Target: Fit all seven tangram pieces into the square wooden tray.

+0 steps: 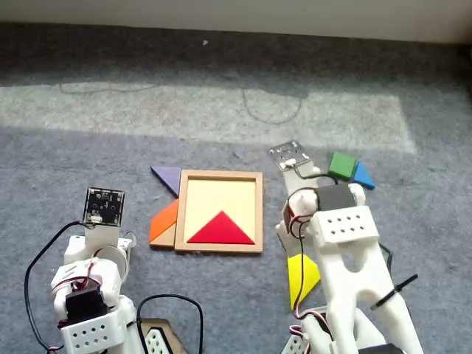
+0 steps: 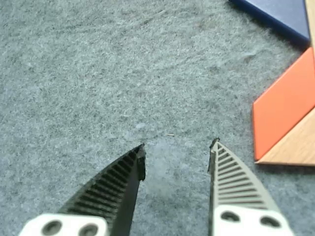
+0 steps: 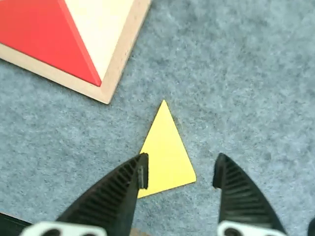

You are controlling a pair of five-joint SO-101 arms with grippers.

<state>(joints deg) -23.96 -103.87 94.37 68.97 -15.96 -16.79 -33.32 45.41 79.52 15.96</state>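
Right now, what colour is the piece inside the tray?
Red triangle; clearest in the high view.

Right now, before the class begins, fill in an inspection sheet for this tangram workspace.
Surface: grey carpet.
Job's things: square wooden tray holding a red triangle; purple triangle and orange parallelogram at its left side; yellow triangle, green square and blue triangle to its right.
Clutter: small clear item, unidentifiable.
Grippers: left gripper open over bare carpet; right gripper open above the yellow triangle.
Cables: black leads by the arm bases; thin cable farther back.
Surroundings: pale wall.
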